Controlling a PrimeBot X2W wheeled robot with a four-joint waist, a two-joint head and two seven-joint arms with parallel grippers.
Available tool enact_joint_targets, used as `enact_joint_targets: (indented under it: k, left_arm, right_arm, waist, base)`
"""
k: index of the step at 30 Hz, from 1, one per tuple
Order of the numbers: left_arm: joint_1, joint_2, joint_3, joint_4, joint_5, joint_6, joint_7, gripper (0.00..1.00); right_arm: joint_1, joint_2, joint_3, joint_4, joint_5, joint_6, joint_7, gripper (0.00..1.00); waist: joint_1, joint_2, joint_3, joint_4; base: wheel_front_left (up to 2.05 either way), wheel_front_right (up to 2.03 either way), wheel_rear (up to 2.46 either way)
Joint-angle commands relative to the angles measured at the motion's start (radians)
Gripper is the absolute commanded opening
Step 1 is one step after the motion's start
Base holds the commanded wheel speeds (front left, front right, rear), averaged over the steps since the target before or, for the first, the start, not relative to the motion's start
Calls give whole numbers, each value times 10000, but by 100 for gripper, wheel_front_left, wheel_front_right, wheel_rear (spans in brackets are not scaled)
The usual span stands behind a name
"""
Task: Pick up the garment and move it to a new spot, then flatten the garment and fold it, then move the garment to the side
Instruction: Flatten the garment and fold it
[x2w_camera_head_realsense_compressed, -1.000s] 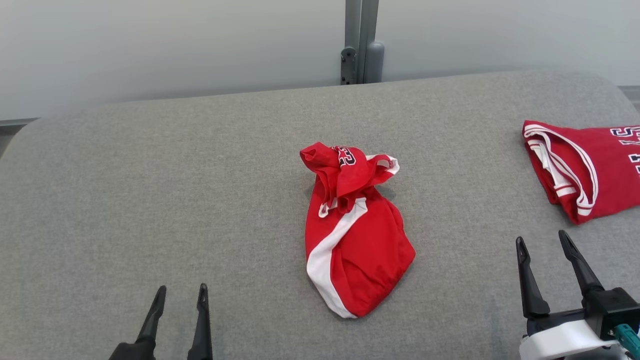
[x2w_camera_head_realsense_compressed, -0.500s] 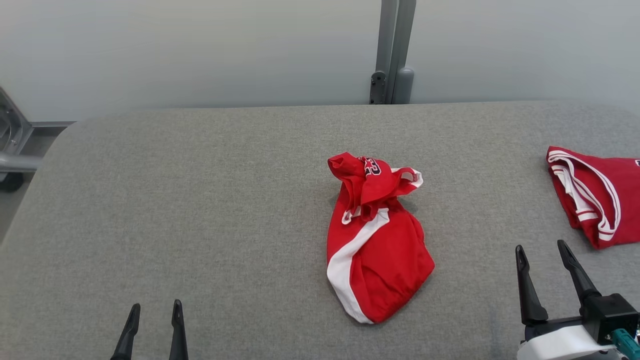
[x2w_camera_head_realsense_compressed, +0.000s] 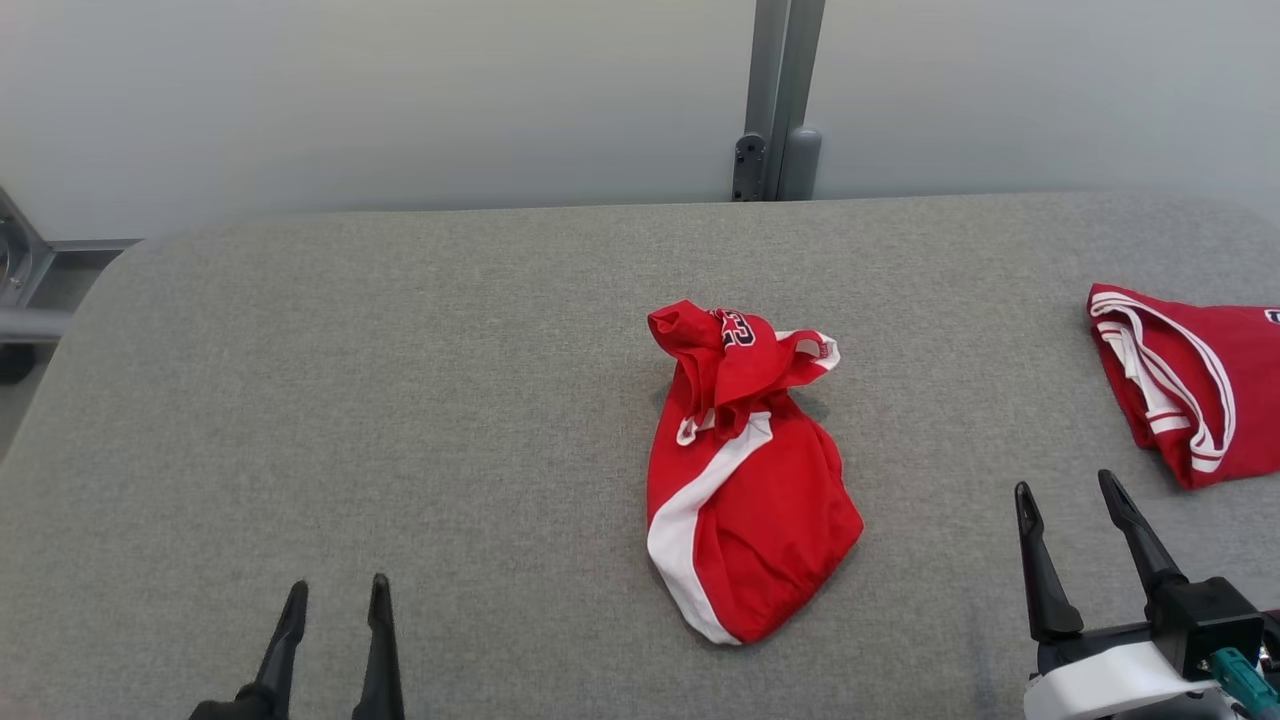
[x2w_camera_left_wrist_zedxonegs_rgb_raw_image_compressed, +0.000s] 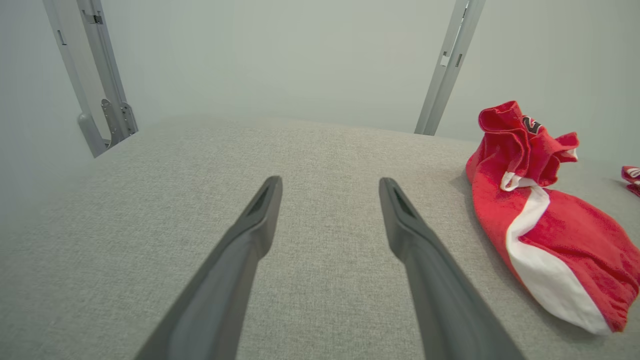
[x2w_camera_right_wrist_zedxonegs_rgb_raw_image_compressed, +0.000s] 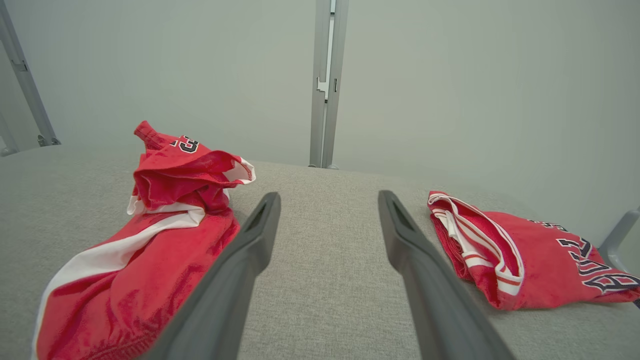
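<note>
Both grippers are empty with jaws spread wide. Left gripper (x2w_camera_head_realsense_compressed: 338, 582) sits low at the near-left of the counter (x2w_camera_head_realsense_compressed: 400, 400), right gripper (x2w_camera_head_realsense_compressed: 1065, 482) at the near-right. Each points away over bare fabric and neither touches cloth. Reads as a pre-grasp stance, one arm on each side so either can reach in.

Garment (x2w_camera_head_realsense_compressed: 750, 500) lies mid-counter between them, nearer the right gripper. It is red with a white stripe, bunched, its far end twisted up into a peak. Nothing is flattened or folded, so by my read the pick-up is not yet done.

Second red garment (x2w_camera_head_realsense_compressed: 1190, 380) lies at the far right edge and looks folded. Likely the side pile, so keep off it.

- **Head view:** gives layout and spacing.
- **Left wrist view:** has the garment off to its right. The peak stands clear of the counter, height that the head view flattens.
- **Right wrist view:** has the garment left of its fingers and the folded one to the right, lettering legible, bare counter between.
</note>
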Motion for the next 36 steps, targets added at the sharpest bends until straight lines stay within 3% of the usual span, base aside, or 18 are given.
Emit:
enact_joint_targets:
  k: [1, 7, 13, 23, 24, 25, 29, 36]
  left_arm:
    - [-338, -13, -311, -122, -407, -84, -28, 100]
    - [-1269, -2, -2266, 722, -1991, -150, -16, 100]
    - [-2494, 12, -4342, 2341, -4613, 27, 848, 100]
    - [-3896, 13, -5594, 4640, -6861, 527, 1276, 100]
    - [-4034, 15, -5623, 4783, -6848, 516, 1108, 11]
    - [-4169, 18, -5655, 4903, -6854, 427, 962, 0]
    - [-4628, 70, -5337, 4745, -6970, 232, 415, 0]
    - [-5809, 1088, -4643, 3162, -6039, 1054, 216, 0]
  right_arm:
    - [-119, -80, -41, -37, 53, -15, -28, 100]
    - [-431, -158, 106, -144, 64, -15, -28, 100]
    - [-864, -126, 307, -212, 85, -15, -28, 100]
    - [-1165, -63, 145, -189, 93, -15, -28, 100]
    - [-1178, -55, 160, -181, 83, -15, -28, 100]
    - [-1191, -42, 175, -175, 76, -15, -28, 100]
    - [-1164, -3, 76, -194, 101, -15, -28, 100]
    - [-1061, 51, 74, -136, 124, -15, -28, 100]
  waist:
    - [1, 0, 78, -111]
    - [1, 0, 509, -556]
    - [1, 0, 1143, -1278]
    - [1, 0, 1758, -2084]
    - [1, 0, 1770, -2122]
    - [1, 0, 1778, -2156]
    - [1, 0, 1745, -2198]
    - [1, 0, 1612, -2047]
  base:
    - [0, 0, 0]
    - [0, 0, 0]
    - [0, 0, 0]
    - [0, 0, 0]
    - [0, 0, 0]
    - [0, 0, 0]
    - [0, 0, 0]
    - [0, 0, 0]
